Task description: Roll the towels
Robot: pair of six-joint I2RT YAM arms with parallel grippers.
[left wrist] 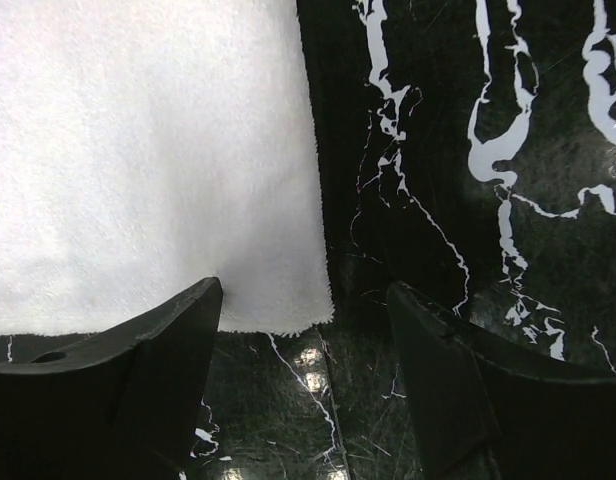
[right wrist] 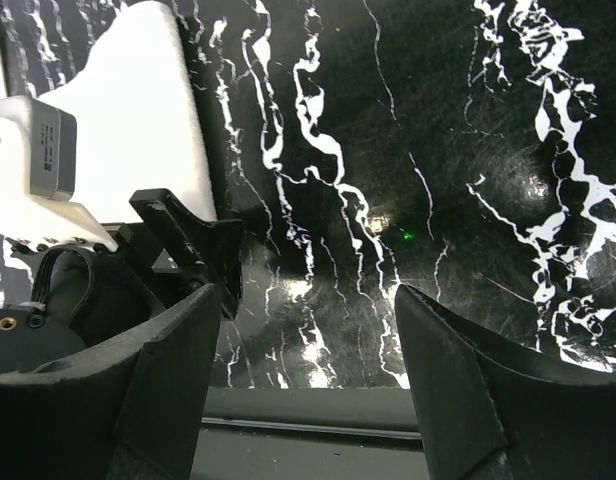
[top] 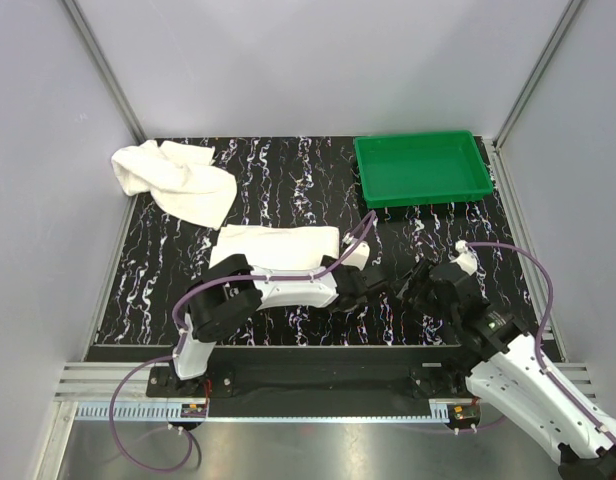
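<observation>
One white towel [top: 278, 246] lies flat and folded at the middle of the black marbled table. A second white towel [top: 178, 178] sits crumpled at the back left. My left gripper [top: 376, 278] hovers low at the flat towel's near right corner. In the left wrist view that towel [left wrist: 148, 150] fills the upper left, and the left gripper [left wrist: 303, 292] stands open over its corner, holding nothing. My right gripper [top: 416, 285] is just right of the left one, open over bare table [right wrist: 308, 292]. The flat towel's end [right wrist: 138, 110] shows at upper left in the right wrist view.
A green plastic tray [top: 420, 190] stands at the back right. The left arm's white and black wrist [right wrist: 33, 160] sits close to my right gripper's left finger. The table's near edge and a metal rail [top: 318, 375] run just on the near side of both grippers. Grey walls enclose the table.
</observation>
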